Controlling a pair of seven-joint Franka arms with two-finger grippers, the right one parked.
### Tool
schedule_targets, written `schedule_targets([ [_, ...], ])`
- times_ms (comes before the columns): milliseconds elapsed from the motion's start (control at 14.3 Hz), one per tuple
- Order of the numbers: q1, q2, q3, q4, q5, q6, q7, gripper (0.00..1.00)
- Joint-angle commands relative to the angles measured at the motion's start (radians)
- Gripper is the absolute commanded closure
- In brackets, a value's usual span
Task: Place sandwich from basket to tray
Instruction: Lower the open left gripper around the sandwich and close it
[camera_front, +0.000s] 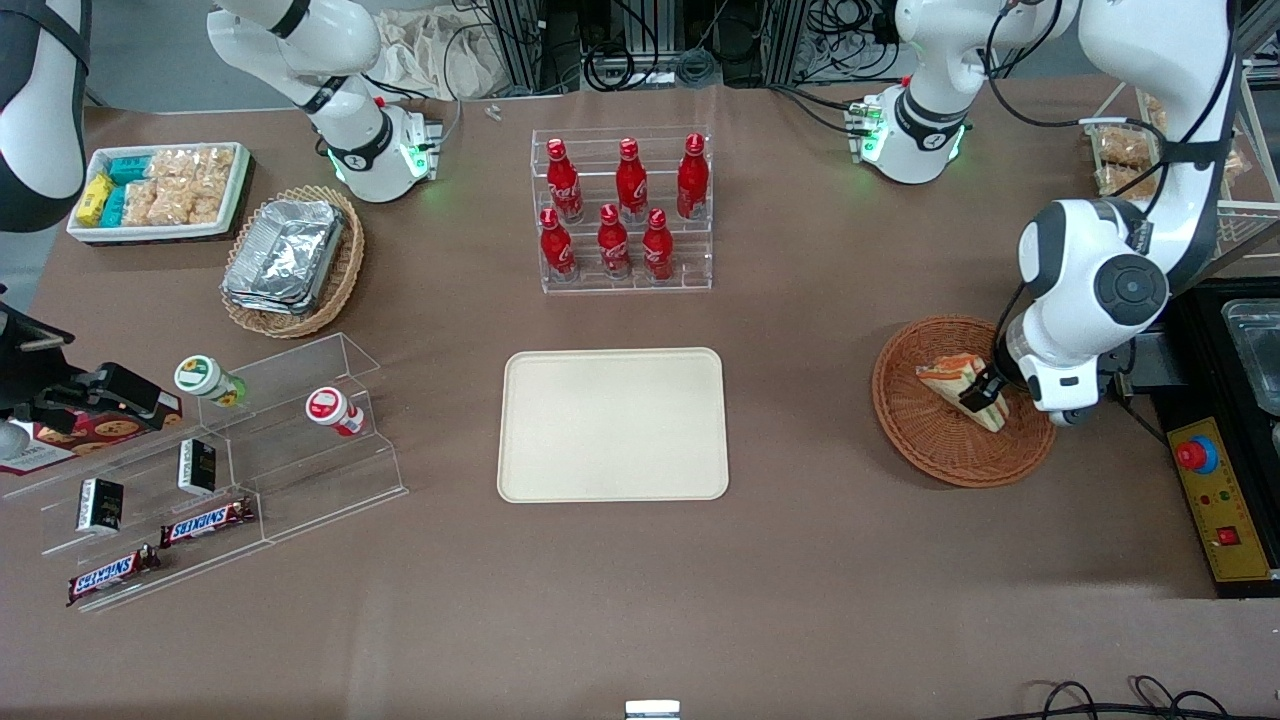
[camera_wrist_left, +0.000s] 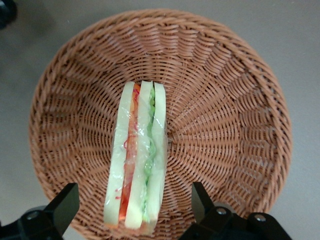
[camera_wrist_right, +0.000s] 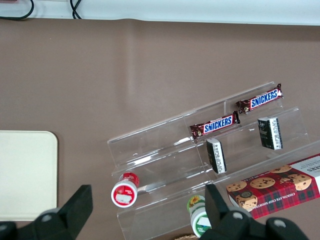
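The sandwich (camera_front: 958, 386) (camera_wrist_left: 136, 165), a wrapped wedge of white bread with red and green filling, lies in the round reddish-brown wicker basket (camera_front: 925, 430) (camera_wrist_left: 225, 100) toward the working arm's end of the table. My left gripper (camera_front: 985, 390) (camera_wrist_left: 134, 204) is above the basket, open. Its black fingers (camera_wrist_left: 65, 206) hang above one end of the sandwich with a gap on each side, touching nothing. The cream tray (camera_front: 613, 424) lies flat mid-table with nothing on it.
A clear rack of red bottles (camera_front: 625, 208) stands farther from the front camera than the tray. Toward the parked arm's end are an acrylic shelf (camera_front: 230, 470) with snacks, a tan basket of foil containers (camera_front: 290, 258) and a white snack bin (camera_front: 160, 190). A control box (camera_front: 1222, 500) sits beside the basket.
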Motion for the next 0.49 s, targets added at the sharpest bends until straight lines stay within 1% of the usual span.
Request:
schedule_targets([
  [0, 0.008, 0.023, -0.006, -0.045, -0.002, 0.085, -0.036, 0.0],
  [350, 0.008, 0.06, -0.006, -0.066, -0.002, 0.153, -0.061, 0.0],
  [420, 0.007, 0.069, -0.006, -0.065, -0.002, 0.166, -0.087, 0.08],
])
